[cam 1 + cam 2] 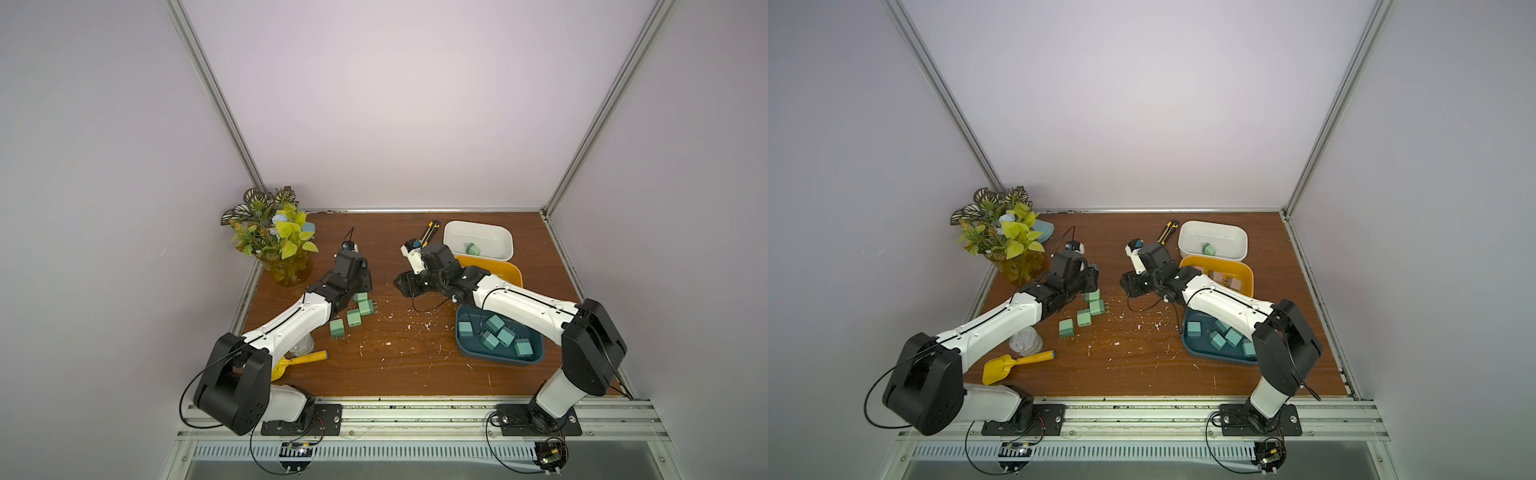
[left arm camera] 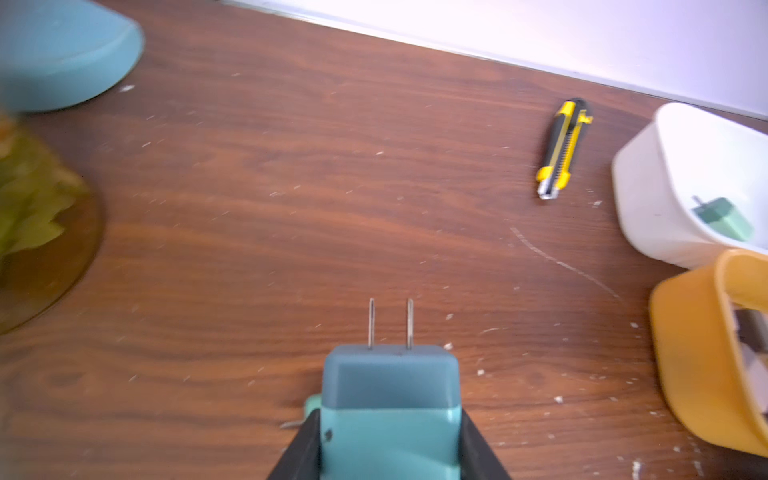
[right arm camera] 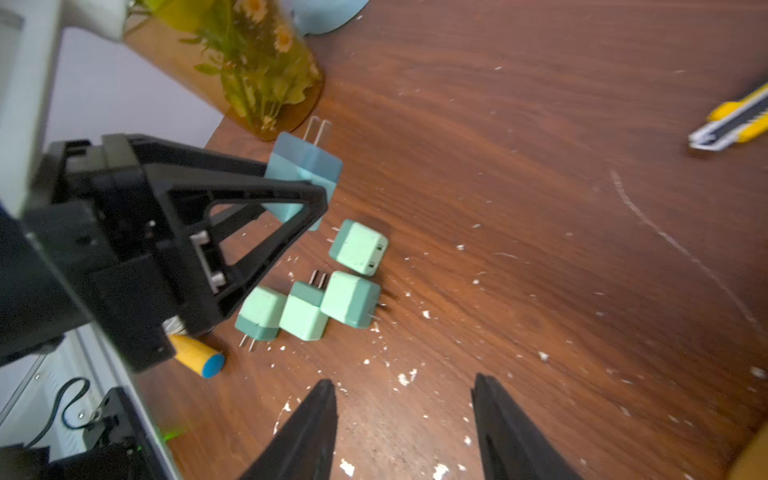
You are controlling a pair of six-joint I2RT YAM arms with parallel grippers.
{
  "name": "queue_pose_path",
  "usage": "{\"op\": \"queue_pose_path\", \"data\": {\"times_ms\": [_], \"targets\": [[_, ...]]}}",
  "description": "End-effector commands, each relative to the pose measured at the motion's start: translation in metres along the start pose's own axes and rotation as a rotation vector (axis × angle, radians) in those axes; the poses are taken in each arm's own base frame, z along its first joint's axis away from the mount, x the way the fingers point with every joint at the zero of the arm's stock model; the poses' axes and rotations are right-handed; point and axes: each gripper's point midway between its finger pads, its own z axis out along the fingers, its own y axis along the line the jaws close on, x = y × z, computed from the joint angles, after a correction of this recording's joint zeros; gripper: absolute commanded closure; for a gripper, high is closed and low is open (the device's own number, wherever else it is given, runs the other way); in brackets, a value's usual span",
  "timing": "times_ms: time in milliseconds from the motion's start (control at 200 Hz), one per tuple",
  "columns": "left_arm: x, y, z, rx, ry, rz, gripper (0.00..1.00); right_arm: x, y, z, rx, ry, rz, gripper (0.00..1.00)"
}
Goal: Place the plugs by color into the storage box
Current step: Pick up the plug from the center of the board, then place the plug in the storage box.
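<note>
Teal-blue plug (image 2: 390,374) is held above the worktop (image 2: 291,208), clamped in the left claw (image 2: 390,417) with its prongs pointing straight ahead. The dark teal tray (image 1: 467,347) of like-coloured plugs lies to that claw's right and rearward, beyond the right claw (image 3: 403,380), whose jaws stand apart, empty.

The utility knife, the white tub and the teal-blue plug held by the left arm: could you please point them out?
utility knife (image 2: 562,151): left wrist view, middle of its yellow-black body.
white tub (image 1: 478,233): in a top view, bare inner floor.
teal-blue plug (image 2: 390,384): left wrist view, broad face behind the prongs.
</note>
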Motion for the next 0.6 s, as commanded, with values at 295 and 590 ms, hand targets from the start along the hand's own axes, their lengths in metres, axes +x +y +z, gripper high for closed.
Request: {"op": "queue_pose_path", "data": {"times_ms": [295,590], "targets": [[-0.036,-0.132,0.037,0.187,0.005,0.177,0.99,-0.014,-0.111,-0.057,0.241,-0.097,0.191,0.43],[-0.06,-0.23,0.089,0.323,0.032,0.315,0.99,-0.012,-0.165,-0.086,0.31,-0.165,0.311,0.42]]}}
